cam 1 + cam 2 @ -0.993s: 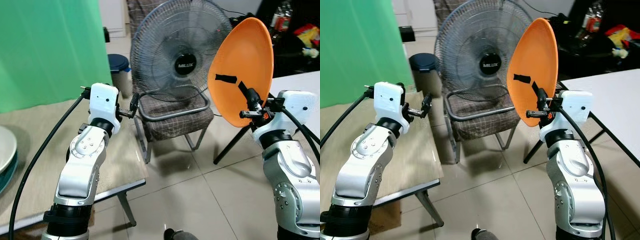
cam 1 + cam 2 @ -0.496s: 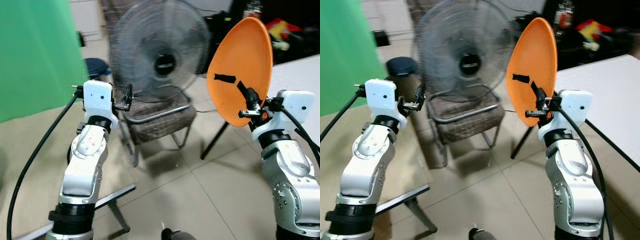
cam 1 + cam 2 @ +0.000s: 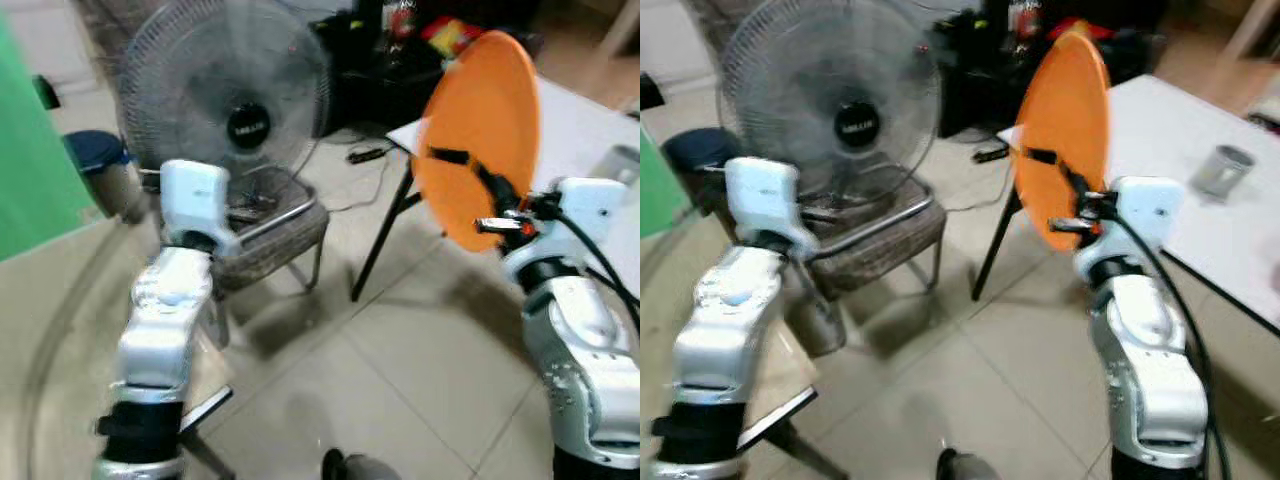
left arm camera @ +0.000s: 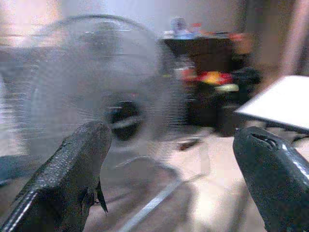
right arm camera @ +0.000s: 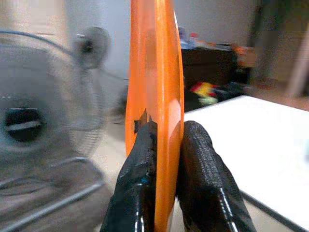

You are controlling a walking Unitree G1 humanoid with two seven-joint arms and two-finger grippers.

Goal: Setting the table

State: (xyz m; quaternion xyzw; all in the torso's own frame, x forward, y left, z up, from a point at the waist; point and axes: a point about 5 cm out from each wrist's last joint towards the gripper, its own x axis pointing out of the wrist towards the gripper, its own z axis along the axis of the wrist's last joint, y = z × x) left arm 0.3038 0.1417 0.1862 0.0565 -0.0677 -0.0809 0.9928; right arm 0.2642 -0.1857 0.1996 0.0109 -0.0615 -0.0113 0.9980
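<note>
1. Orange plate [image 5: 153,96] held edge-on, upright, pinched between two black fingers [image 5: 136,188] of right gripper [image 5: 164,145], one per face.
2. Blurred fan [image 5: 34,116] beside plate, w/ dark hub.
3. White table [image 5: 251,159] on plate's other side, its edge running diagonally.
4. Dark cluttered furniture in bkgd, blurred.

Orange plate [image 3: 480,140], upright on edge

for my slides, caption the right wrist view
Right gripper clamps an upright orange plate edge-on, white table beyond.
</note>
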